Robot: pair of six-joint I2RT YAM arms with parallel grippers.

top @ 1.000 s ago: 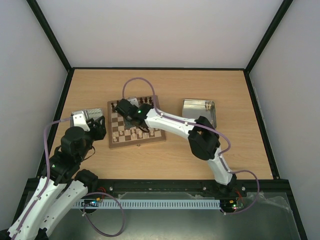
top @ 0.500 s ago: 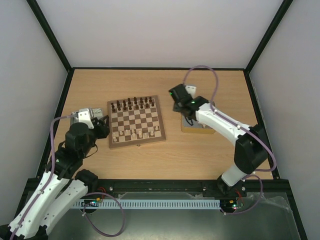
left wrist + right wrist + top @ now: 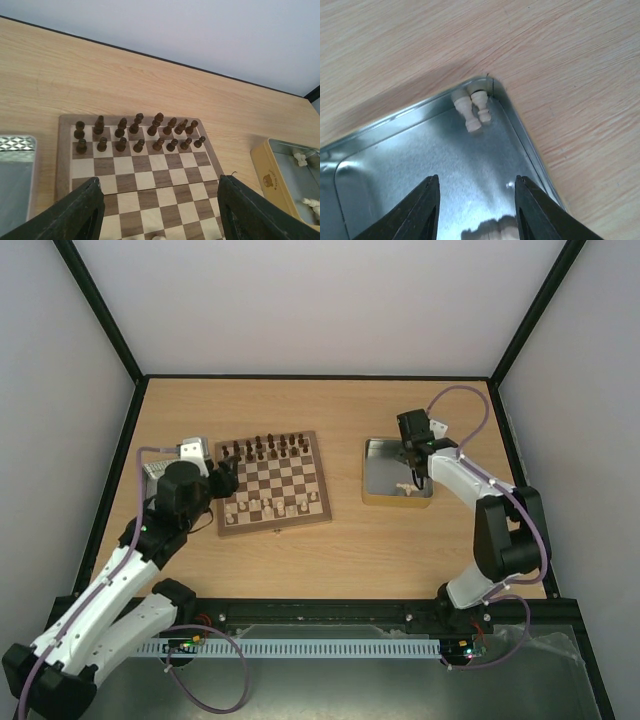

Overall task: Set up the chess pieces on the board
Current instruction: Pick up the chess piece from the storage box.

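Lying in tin (image 3: pixel 410 150) corner, two chess pieces (image 3: pixel 472 111) ahead of right claw (image 3: pixel 476 200)

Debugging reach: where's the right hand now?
The right hand hangs open over the metal tin right of the board; its wrist view shows two pale pieces lying in the tin's corner just ahead.

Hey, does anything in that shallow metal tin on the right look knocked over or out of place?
Yes. Two cream wooden chess pieces lie toppled on their sides, side by side in a corner of the shallow metal tin, not upright on the checkered wooden chessboard.
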